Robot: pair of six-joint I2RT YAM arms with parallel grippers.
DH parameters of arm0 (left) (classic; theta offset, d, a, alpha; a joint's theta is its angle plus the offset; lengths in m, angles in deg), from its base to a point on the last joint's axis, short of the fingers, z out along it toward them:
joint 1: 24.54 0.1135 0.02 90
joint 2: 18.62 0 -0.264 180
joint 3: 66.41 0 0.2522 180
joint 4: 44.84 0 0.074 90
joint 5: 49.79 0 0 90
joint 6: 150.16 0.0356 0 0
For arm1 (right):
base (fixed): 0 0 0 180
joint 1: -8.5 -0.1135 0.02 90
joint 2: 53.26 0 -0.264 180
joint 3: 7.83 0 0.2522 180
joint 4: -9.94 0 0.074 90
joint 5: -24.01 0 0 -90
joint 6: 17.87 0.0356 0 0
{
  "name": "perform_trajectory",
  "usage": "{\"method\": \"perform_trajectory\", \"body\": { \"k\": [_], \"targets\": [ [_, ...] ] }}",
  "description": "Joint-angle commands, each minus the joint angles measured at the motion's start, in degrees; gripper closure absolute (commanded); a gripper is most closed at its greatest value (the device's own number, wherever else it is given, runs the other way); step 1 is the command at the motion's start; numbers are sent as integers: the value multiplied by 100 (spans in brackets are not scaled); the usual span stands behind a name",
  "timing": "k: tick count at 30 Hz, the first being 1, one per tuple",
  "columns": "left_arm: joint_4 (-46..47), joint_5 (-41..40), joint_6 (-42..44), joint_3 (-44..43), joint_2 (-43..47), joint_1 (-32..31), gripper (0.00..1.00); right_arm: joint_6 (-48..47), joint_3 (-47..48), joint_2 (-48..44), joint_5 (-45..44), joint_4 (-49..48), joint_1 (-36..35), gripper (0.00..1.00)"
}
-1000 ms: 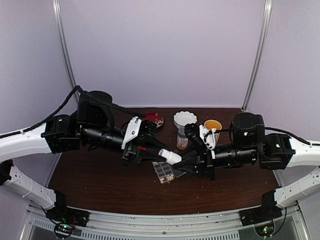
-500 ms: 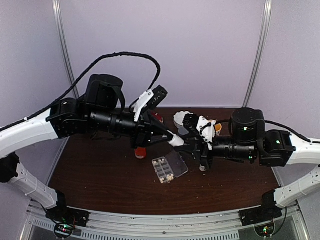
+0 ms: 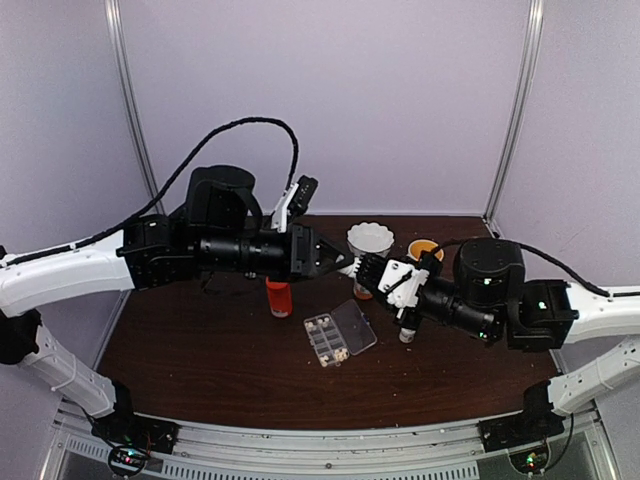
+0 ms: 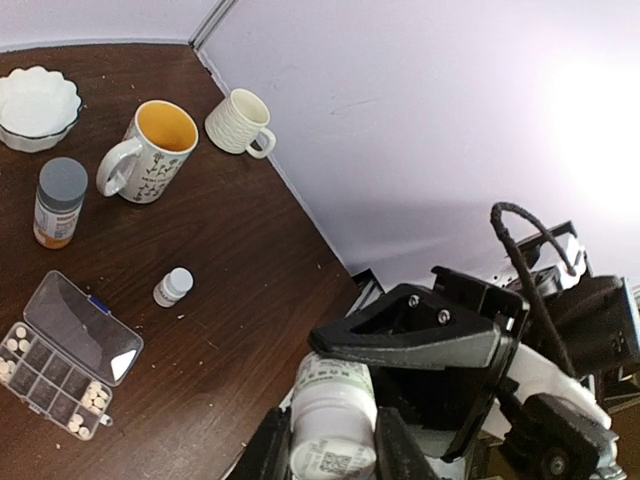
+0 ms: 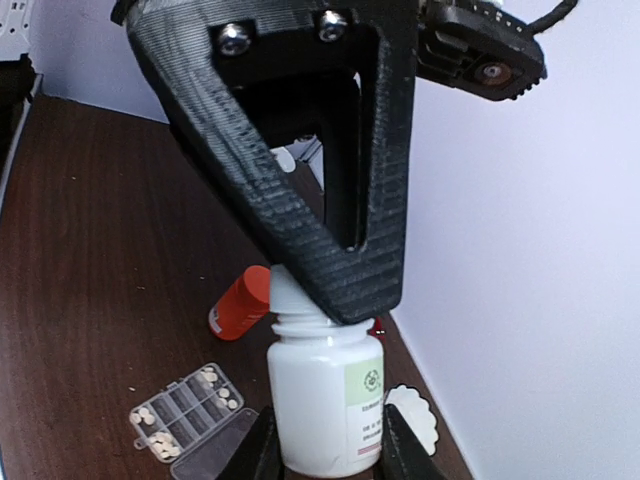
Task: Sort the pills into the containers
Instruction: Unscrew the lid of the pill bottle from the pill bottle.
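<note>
Closest to the near edge of the desk (image 3: 200, 370), about midway along it, lies the clear pill box (image 3: 327, 340). Its hinged lid (image 3: 357, 326) is swung open and rests flat on the wood, on the side toward the right edge. The pills (image 4: 92, 397) show as small pale discs in cells (image 4: 40, 365) at both ends of the box. Just beyond the box, toward the left edge, is an orange-red bottle (image 3: 279, 297), and toward the right edge stands a small white bottle (image 3: 405, 335), apart from the lid. Above the desk, past the box, the two arms meet from opposite sides on one labelled white bottle (image 5: 325, 400), which is held in the air. The right hand (image 5: 325, 450) is closed on it, its fingers pressed against either side of the labelled body. The left hand (image 3: 340, 265) is narrowed onto the same bottle from the other end, and the right wrist view shows one of its black fingers lying over the neck. Whether the cap is on or off cannot be told. Below and behind the meeting point stands a grey-capped bottle (image 4: 58, 203) with a white label. Farther back, near the far edge, sits a fluted white bowl (image 3: 370, 238), with a mug (image 3: 425, 248) that is yellow inside just toward the right edge. A ribbed cup (image 4: 238, 122) stands close beside that mug, nearer the far right corner.
</note>
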Motion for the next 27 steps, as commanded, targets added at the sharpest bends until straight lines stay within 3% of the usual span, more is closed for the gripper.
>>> {"method": "perform_trajectory", "body": {
  "k": [1,6,18,27],
  "targets": [
    [1474,352,-1233,455,129,-159,100,-1293,-382,107,-1030,-1428,-163,100],
    [2455,64,-2043,1041,326,-142,100,-2221,-891,182,-1505,-2854,-338,100],
    [3914,207,-3713,1664,138,-114,100,-3737,-1231,852,-2305,-4770,-526,100],
    [4436,219,-4443,2219,346,-103,100,-4009,-1463,956,-2473,-4875,-578,100]
  ]
}}
